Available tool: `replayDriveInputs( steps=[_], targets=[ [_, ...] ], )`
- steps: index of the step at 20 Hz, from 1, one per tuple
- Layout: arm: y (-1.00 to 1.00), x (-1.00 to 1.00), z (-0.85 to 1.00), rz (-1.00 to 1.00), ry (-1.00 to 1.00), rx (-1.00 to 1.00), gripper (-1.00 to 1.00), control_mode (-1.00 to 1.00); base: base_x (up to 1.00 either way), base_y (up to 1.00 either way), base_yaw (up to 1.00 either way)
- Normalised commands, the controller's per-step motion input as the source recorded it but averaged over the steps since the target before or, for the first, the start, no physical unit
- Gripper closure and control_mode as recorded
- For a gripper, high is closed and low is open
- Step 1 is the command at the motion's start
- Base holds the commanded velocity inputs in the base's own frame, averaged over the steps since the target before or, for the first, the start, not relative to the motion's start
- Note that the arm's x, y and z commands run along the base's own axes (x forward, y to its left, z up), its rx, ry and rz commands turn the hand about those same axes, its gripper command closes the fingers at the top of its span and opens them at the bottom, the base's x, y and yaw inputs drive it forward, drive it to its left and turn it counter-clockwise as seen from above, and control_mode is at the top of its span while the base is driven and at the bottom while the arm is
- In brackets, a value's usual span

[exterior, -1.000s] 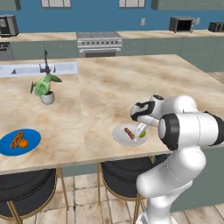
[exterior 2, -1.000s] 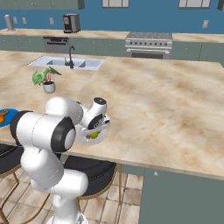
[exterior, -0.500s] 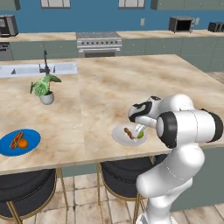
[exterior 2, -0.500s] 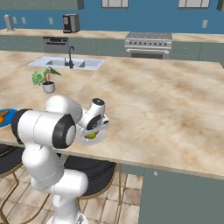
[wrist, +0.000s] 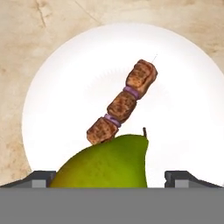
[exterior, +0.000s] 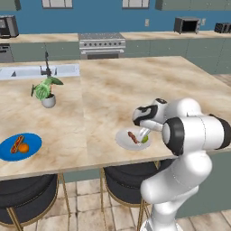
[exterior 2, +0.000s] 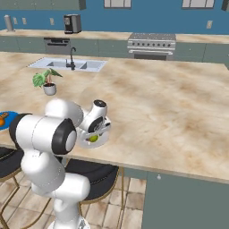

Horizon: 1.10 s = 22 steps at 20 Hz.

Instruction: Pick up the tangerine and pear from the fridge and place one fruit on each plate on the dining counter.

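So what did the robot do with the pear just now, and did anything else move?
The gripper spread its fingers and let go of the yellow-green pear, which now lies on the round white plate against the brown meat skewer. The bright blue plate, the small orange tangerine and the potted plant stayed put.

Dining counter point(exterior: 135, 85): beige marbled top, grey-green sides. White plate point(exterior: 122, 140) sits near the front edge, directly under the gripper point(exterior: 143, 134); on it a pear point(exterior: 145, 139) btwn the spread fingers and a brown skewer point(exterior: 132, 137) just beyond the pear, touching it in hand view. Blue plate point(exterior: 9, 151) well off to gripper's left, also by the front edge, w/ tangerine point(exterior: 24, 147) and a reddish sausage piece point(exterior: 16, 143). Potted plant point(exterior: 45, 90) further back-left. Sink point(exterior: 27, 71) w/ dark faucet point(exterior: 46, 63) set in the top at far left.
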Motion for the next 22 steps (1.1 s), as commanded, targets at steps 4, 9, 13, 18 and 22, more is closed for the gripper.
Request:
replayDriveInputs(
  steps=[4, 9, 13, 18, 22],
  targets=[
    [0.00, -0.30, 0.27, 0.00, -0.02, 0.00, -1.00, -1.00, 0.00, 0.00, 0.00],
    [-0.01, -0.54, 0.55, -0.03, -0.11, 0.00, -1.00, -1.00, 0.00, 0.00, 0.00],
    [-0.01, -0.77, 0.58, -0.02, -0.13, 0.00, -1.00, -1.00, 0.00, 0.00, 0.00],
    [0.00, -0.90, 0.53, -0.04, -0.13, 0.01, -1.00, -1.00, 0.00, 0.00, 0.00],
    [0.00, -0.84, 0.51, -0.07, -0.04, 0.02, -1.00, -1.00, 0.00, 0.00, 0.00]
  ],
)
